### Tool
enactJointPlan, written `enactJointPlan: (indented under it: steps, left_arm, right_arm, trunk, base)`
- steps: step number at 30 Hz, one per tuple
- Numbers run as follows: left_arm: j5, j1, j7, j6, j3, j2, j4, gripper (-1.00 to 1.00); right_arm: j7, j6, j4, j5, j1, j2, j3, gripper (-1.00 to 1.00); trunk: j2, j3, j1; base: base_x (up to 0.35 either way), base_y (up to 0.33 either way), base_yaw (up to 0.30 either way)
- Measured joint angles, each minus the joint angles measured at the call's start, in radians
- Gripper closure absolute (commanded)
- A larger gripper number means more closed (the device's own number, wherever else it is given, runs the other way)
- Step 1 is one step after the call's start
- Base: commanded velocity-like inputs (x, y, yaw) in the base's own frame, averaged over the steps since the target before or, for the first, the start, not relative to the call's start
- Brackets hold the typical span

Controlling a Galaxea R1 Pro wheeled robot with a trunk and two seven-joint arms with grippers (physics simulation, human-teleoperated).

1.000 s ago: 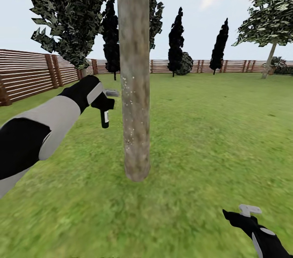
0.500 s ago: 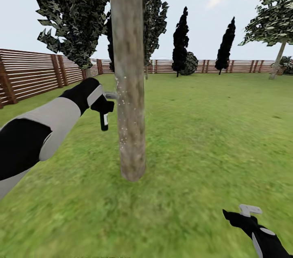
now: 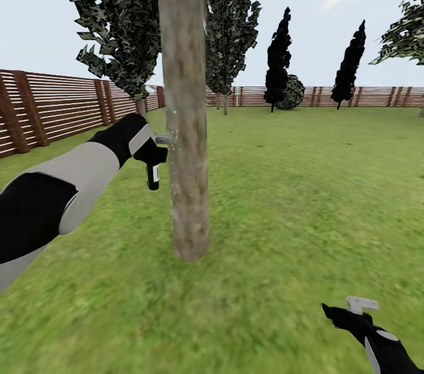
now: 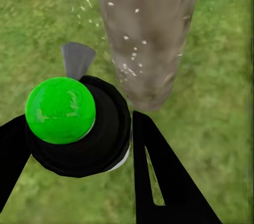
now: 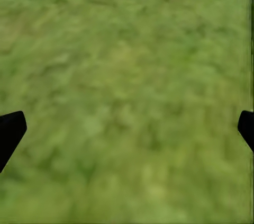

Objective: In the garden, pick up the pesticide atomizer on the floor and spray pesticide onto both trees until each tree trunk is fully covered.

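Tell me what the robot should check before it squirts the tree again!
1. Pesticide atomizer held in the left gripper: ok.
2. Spray head pointing at the tree trunk: ok, it sits right beside the bark.
3. Spray landing on the trunk: ok, white specks show in the left wrist view.
4. Whole trunk covered: cannot tell.
5. Right gripper empty and open over the grass: ok.

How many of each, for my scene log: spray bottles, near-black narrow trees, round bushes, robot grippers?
pesticide atomizer: 1
near-black narrow trees: 2
round bush: 1
grippers, left gripper and right gripper: 2
Total: 6
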Motion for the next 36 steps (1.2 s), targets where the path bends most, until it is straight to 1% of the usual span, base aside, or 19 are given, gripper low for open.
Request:
enactJointPlan:
  steps: [5,8,12,19,21,24,26,28,32,34,36]
  left_arm:
    - [-0.002,0.0,0.0,0.0,-0.001,-0.003,-0.001,1.0]
    - [-0.002,0.0,0.0,0.0,0.0,-0.003,-0.001,1.0]
    - [0.0,0.003,-0.001,0.0,0.001,-0.002,0.004,1.0]
    - [-0.004,0.109,-0.005,-0.012,0.001,-0.001,0.005,1.0]
    - [-0.001,0.155,-0.006,-0.049,0.001,-0.001,0.005,1.0]
    - [-0.003,0.18,-0.006,-0.063,0.001,0.0,0.005,1.0]
    - [-0.003,0.217,-0.006,-0.072,0.001,0.001,0.005,1.0]
    - [-0.003,0.242,-0.006,-0.108,0.001,0.002,0.005,1.0]
    - [-0.004,0.289,-0.006,-0.128,0.001,0.002,0.005,1.0]
    - [-0.004,0.308,-0.006,-0.154,0.001,0.002,0.005,1.0]
    - [-0.004,0.344,-0.006,-0.172,0.001,0.002,0.005,1.0]
  right_arm:
    - [0.0,0.0,0.0,0.0,-0.001,0.0,0.0,-1.0]
    - [0.0,0.0,0.0,0.0,-0.001,0.0,0.0,-1.0]
    - [0.0,0.0,0.0,0.0,0.0,0.0,0.0,-1.0]
    - [0.0,0.0,0.0,0.0,0.0,0.0,0.001,-1.0]
    - [0.0,0.0,0.0,0.0,0.0,0.001,0.001,-1.0]
    - [0.0,0.0,0.0,0.0,0.0,0.0,0.001,-1.0]
    - [0.0,0.0,0.0,0.0,0.0,0.0,0.001,-1.0]
    - [-0.001,0.0,0.0,0.0,-0.001,0.001,0.001,-1.0]
    - [-0.001,0.0,0.0,0.001,0.0,0.001,0.001,-1.0]
    - [-0.001,0.0,0.0,0.001,0.0,0.001,0.001,-1.0]
    - [-0.002,0.0,0.0,0.001,0.0,0.001,0.001,-1.0]
  trunk:
    - [0.0,0.0,0.0]
    - [0.0,0.0,0.0]
    - [0.0,0.0,0.0]
    - [0.0,0.0,0.0]
    - [0.0,0.0,0.0]
    - [0.0,0.0,0.0]
    - [0.0,0.0,0.0]
    - [0.0,0.0,0.0]
    - [0.0,0.0,0.0]
    - [0.0,0.0,0.0]
    - [0.0,0.0,0.0]
  base:
    - [0.097,-0.319,0.013]
    - [0.1,-0.304,0.172]
    - [0.029,-0.089,0.031]
    - [0.001,-0.003,0.001]
    - [0.0,0.0,0.0]
    - [0.0,0.0,0.0]
    - [0.0,0.0,0.0]
    - [0.0,0.0,0.0]
    - [0.0,0.0,0.0]
    - [0.0,0.0,0.0]
    - [0.0,0.0,0.0]
